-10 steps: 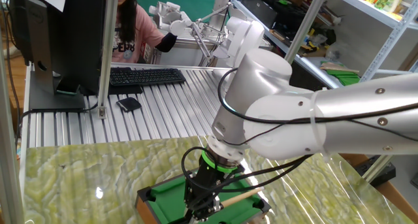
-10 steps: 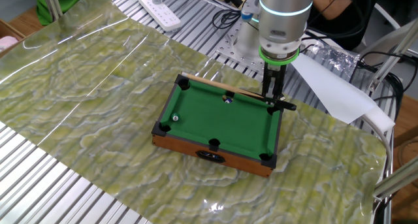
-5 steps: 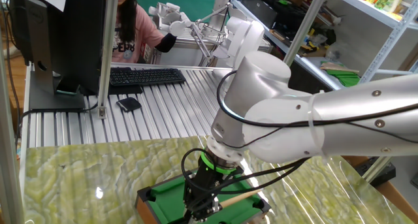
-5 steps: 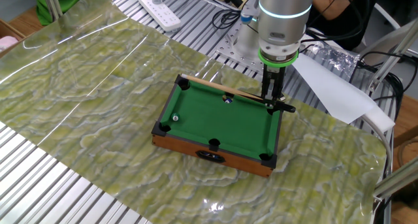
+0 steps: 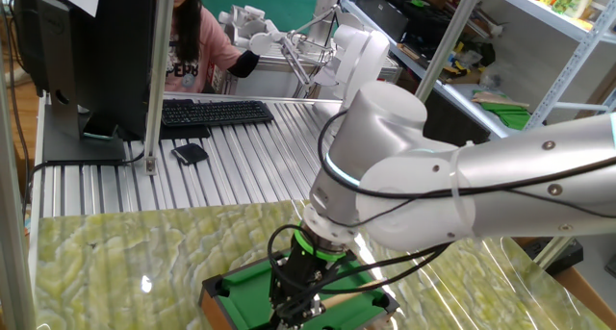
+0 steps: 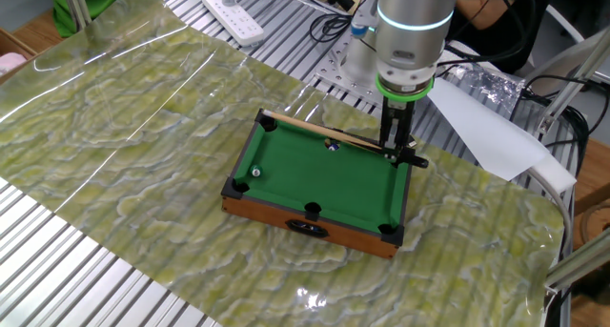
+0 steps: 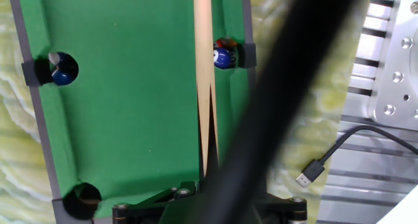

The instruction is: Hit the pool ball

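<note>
Item: toy pool table (image 6: 286, 215), green felt, wooden frame, on a marbled mat.

Left: a ball sits near the corner pocket (image 6: 255, 173).

Centre: pool ball (image 6: 333, 145), beside the far rail, just under the cue stick (image 6: 324, 132).

Right: gripper (image 6: 394, 152), pointing down, jaws narrowed on the cue's butt end.

Handling note: slide the cue straight along the rail, kept level, so its tip meets the ball squarely.

Views: hand view alone shows the ball (image 7: 222, 56) dark blue, beside the cue; fixed views give the layout.
</note>
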Controlling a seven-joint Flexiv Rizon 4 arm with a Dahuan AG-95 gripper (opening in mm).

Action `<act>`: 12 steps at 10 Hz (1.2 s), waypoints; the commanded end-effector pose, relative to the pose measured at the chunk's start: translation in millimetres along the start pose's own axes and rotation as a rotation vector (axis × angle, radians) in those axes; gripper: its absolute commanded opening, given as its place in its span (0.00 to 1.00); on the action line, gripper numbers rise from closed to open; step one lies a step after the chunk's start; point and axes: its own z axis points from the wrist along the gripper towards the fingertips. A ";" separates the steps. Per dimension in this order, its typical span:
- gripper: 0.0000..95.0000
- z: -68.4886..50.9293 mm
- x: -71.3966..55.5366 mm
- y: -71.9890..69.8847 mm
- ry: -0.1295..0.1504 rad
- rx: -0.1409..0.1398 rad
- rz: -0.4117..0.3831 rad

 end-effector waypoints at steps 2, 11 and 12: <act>0.00 0.5 -0.5 -0.1 0.001 -0.002 0.003; 0.20 3.7 -1.0 0.9 -0.001 -0.004 -0.001; 0.20 -0.4 -0.9 -0.3 0.000 -0.003 -0.002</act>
